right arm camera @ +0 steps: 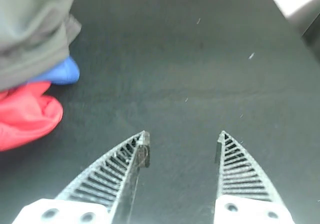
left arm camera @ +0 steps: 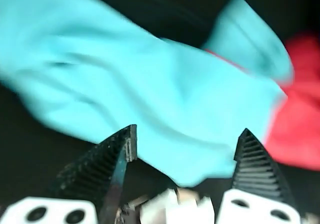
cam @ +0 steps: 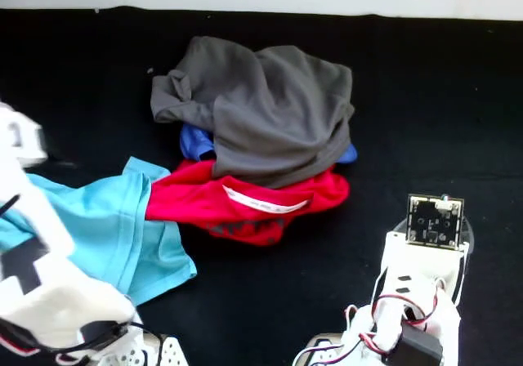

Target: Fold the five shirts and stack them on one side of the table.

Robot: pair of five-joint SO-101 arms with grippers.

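Shirts point(cam: 245, 207) lie heaped on the black table point(cam: 441, 96), grey shirt point(cam: 270, 104) on top.

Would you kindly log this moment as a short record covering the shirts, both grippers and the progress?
grey shirt: crumpled, on top of the heap
blue shirt: under the grey shirt, edges peeking out
red shirt: under the grey shirt, at the heap's front
cyan shirt: spread beside the red shirt, touching it
left gripper: open, above the cyan shirt
right gripper: open, above bare table
progress: nothing folded or stacked yet
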